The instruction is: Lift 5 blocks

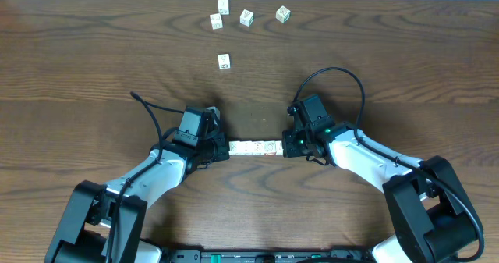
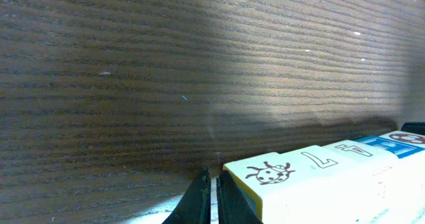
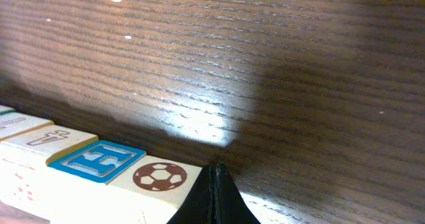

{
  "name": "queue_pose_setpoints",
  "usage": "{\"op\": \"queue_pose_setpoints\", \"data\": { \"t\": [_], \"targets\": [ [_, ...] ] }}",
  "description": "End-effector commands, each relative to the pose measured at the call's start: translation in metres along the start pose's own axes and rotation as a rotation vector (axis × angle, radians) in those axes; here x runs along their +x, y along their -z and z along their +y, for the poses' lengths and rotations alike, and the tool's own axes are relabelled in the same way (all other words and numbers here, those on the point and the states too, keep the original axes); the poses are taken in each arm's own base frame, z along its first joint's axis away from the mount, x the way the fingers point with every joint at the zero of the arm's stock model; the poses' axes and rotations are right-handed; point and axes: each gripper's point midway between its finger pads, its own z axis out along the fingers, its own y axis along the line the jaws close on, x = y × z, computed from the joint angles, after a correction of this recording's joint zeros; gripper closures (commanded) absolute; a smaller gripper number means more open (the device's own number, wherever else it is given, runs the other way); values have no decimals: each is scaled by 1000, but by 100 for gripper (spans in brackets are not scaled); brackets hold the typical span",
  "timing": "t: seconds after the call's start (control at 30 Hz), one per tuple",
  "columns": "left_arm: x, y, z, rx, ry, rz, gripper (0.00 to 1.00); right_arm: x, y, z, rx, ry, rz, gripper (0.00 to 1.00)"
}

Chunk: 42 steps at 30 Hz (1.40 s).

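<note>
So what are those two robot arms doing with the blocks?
Two robot arms are squeezing a row of five blocks between them, end to end. The left fingers and right fingers are both shut and press on the row's two ends. Whether the row is off the table yet is hard to tell. Five more cubes lie loose farther back.
</note>
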Motion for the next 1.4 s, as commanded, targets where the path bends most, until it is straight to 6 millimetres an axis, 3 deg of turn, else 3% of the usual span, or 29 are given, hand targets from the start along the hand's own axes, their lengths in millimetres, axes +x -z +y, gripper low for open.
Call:
{"op": "queue_pose_setpoints", "data": {
  "t": [0.0,0.33,0.47,0.87,1.37],
  "targets": [
    [1,-1,-10,45,-17,16,93,14,-8,-17,52,52,51,99],
    [1,-1,-10,44,-17,16,93,13,0,-54,222,17,53,99],
    [1,-1,-9,41,-17,15,93,8,4,-59,232,-3,51,99],
    [1,-1,-9,41,-17,15,93,25,3,-19,11,-14,148,99],
    [1,-1,-9,41,-17,15,93,16,21,-11,-6,-29,101,99]
  ]
}}
